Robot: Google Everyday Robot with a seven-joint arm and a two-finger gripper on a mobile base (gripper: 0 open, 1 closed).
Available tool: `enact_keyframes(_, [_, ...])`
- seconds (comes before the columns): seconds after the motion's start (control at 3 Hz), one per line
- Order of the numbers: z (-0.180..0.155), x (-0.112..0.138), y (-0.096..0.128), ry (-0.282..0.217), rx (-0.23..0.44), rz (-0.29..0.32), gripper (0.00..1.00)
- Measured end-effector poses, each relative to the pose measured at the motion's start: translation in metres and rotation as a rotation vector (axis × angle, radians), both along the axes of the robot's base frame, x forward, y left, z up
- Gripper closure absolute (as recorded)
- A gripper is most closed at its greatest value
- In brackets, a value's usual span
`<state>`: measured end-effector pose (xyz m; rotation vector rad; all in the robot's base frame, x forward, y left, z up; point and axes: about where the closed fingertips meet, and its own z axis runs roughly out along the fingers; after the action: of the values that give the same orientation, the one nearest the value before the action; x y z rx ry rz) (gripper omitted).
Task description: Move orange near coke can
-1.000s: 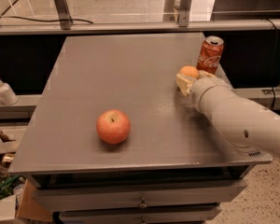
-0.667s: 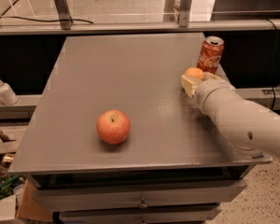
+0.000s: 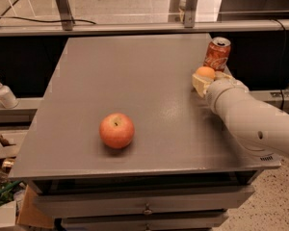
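The orange (image 3: 205, 72) is small and round and sits between the pale fingers of my gripper (image 3: 205, 82) at the right side of the grey table (image 3: 135, 61). The gripper is shut on the orange. The red coke can (image 3: 217, 54) stands upright just behind and to the right of the orange, a short gap away. My white arm (image 3: 250, 117) reaches in from the lower right and hides the gripper's wrist.
A red-yellow apple (image 3: 117, 130) sits near the table's front, left of centre. A soap dispenser (image 3: 4, 94) stands on a ledge at the far left. The table's right edge runs close to the can. Drawers (image 3: 144, 207) are below the tabletop.
The gripper has carried the orange a little to the right and back, closer to the coke can. The apple and the can have not moved.
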<state>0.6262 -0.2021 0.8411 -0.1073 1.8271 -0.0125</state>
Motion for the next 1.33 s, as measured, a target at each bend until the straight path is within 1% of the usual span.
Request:
enact_keyframes(0.33, [0.0017, 0.0035, -0.0029, -0.004, 0.0, -0.008, 0.84])
enact_keyframes(1.33, [0.0071, 0.0027, -0.0089, -0.006, 0.004, -0.02, 0.15])
